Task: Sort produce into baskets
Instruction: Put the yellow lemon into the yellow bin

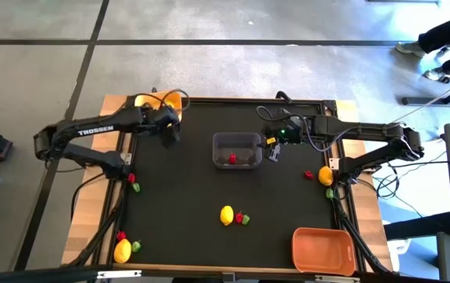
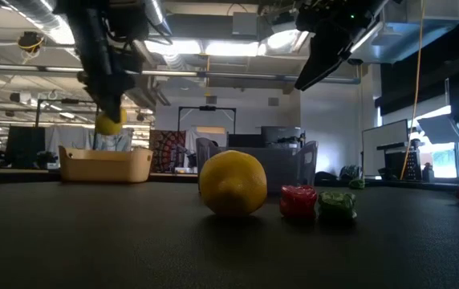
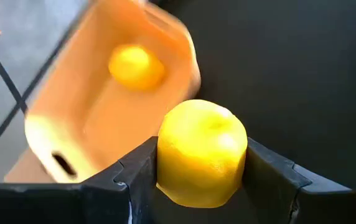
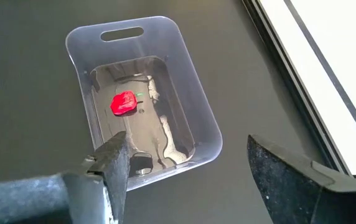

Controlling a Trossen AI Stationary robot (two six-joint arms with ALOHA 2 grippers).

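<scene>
My left gripper (image 1: 168,126) is shut on a yellow lemon (image 3: 201,152), held in the air beside the yellow basket (image 1: 162,101) at the table's far left. That basket (image 3: 84,118) holds another lemon (image 3: 135,67). My right gripper (image 1: 274,151) is open and empty, by the far right corner of the clear basket (image 1: 237,149), which holds a red piece (image 4: 124,103). A lemon (image 1: 226,215), a red piece (image 1: 238,217) and a green piece (image 1: 245,221) rest on the mat at centre. The orange basket (image 1: 323,250) stands at the near right. My left gripper pinches the lemon's two opposite sides (image 3: 165,168) between its two fingers (image 3: 134,174). The fingers point down. The lemon is lifted clear of the table (image 2: 109,122), next to the yellow basket.
More produce lies by the mat's edges: a lemon with red and green pieces (image 1: 123,250) at the near left, red and green pieces (image 1: 133,182) at the left edge, a lemon and red piece (image 1: 324,176) at the right. A raised frame (image 1: 233,101) borders the mat.
</scene>
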